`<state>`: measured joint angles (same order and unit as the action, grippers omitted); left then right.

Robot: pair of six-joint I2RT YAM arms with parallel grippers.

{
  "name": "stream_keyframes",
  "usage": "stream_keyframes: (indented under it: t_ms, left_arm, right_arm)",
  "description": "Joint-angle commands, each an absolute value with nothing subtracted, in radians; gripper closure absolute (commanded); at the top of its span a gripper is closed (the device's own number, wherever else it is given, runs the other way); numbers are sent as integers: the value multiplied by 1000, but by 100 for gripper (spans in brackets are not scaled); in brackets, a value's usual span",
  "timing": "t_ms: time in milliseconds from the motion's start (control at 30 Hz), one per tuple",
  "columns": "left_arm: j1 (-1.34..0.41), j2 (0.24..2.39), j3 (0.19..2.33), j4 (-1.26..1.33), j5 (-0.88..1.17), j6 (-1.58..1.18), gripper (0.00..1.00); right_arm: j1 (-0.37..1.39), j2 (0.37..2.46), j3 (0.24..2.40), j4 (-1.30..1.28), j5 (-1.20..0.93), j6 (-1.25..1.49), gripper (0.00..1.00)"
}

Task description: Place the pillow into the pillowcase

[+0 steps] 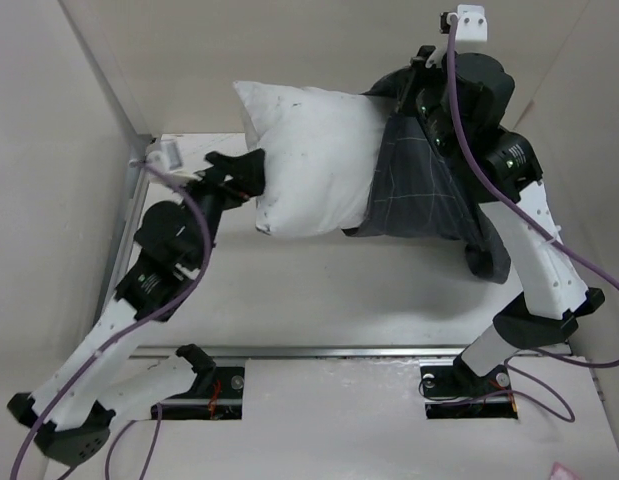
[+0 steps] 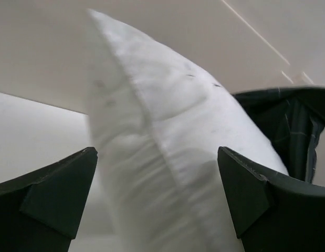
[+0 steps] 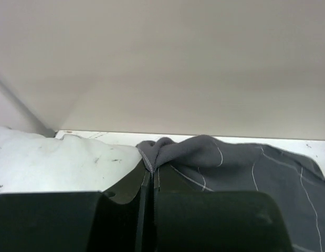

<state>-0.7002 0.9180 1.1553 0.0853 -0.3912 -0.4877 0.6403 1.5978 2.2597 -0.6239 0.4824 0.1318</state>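
Observation:
The white pillow (image 1: 314,155) hangs lifted above the table, its right end inside the dark grey pillowcase (image 1: 419,185) with thin light grid lines. My right gripper (image 1: 429,75) is shut on the pillowcase's upper hem, seen pinched between its jaws in the right wrist view (image 3: 151,170). My left gripper (image 1: 254,175) is open at the pillow's left end; in the left wrist view the pillow (image 2: 162,157) fills the gap between the spread fingers (image 2: 57,194). The pillowcase (image 2: 291,128) shows behind it on the right.
White enclosure walls (image 1: 49,150) stand close on the left, back and right. A metal rail (image 1: 369,351) crosses the table's near edge by the arm bases. A tail of pillowcase cloth (image 1: 489,255) hangs down beside my right arm.

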Motion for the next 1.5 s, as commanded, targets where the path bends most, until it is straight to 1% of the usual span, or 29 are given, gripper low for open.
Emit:
stream_keyframes:
  t_ms: [0, 67, 133, 200, 267, 300, 333, 400, 433, 533, 567, 733, 900, 933, 1000, 1033, 1200, 1333, 1433, 1467]
  left_arm:
    - [-698, 761, 1098, -1, -643, -546, 0]
    - [-687, 726, 1079, -55, -696, -609, 0]
    - [-673, 726, 1078, -162, -762, -676, 0]
    - [-623, 790, 1089, -313, -772, -788, 0]
    - [-574, 822, 1089, -339, -700, -822, 0]
    - [-543, 836, 1033, -315, -643, -822, 0]
    - [-464, 865, 1000, -242, -491, -813, 0]
    - [-361, 914, 933, -168, -318, -813, 0]
    - [-272, 981, 870, -59, -135, -799, 0]
    - [-206, 1072, 774, 151, 87, -729, 0]
    - [-180, 1130, 758, 295, 209, -729, 0]
    - [-137, 1268, 749, 533, 411, -752, 0]
    - [-137, 1448, 839, 739, 563, -772, 0]
    - [-137, 1475, 848, 794, 662, -794, 0]
    - [-137, 1525, 857, 944, 777, -836, 0]
    - [-149, 1564, 857, 1060, 869, -877, 0]
    - [-245, 1589, 833, 1149, 943, -815, 0]
    - [-281, 1592, 808, 1259, 953, -856, 0]
    - [-319, 1672, 879, 1282, 919, -883, 0]
    - [-333, 1701, 918, 1308, 919, -932, 0]
  right_arm:
    - [624, 1582, 2348, -485, 371, 143, 100]
    - [614, 1582, 2349, -485, 345, 143, 100]
    - [604, 1582, 2349, -485, 336, 153, 100]
    - [604, 1601, 2349, -485, 327, 153, 100]
    - [604, 1601, 2358, -485, 327, 163, 100]
    - [604, 1601, 2358, -476, 318, 163, 100]
    - [604, 1601, 2358, -476, 318, 172, 100]
    - [604, 1601, 2358, -476, 287, 172, 100]
    - [604, 1601, 2358, -466, 276, 172, 100]
    - [604, 1591, 2338, -466, 226, 181, 100]
    - [604, 1577, 2329, -466, 216, 181, 100]
    - [604, 1568, 2310, -466, 196, 190, 100]
    - [604, 1559, 2310, -477, 146, 190, 100]
    - [604, 1559, 2310, -477, 146, 190, 100]
    - [604, 1559, 2310, -486, 146, 190, 100]
    - [604, 1559, 2310, -486, 158, 190, 100]
    - [604, 1568, 2310, -474, 147, 209, 100]
    - [604, 1588, 2309, -485, 101, 221, 100]
    - [604, 1562, 2246, -457, 48, 241, 100]
    - [604, 1539, 2224, -442, 32, 250, 100]
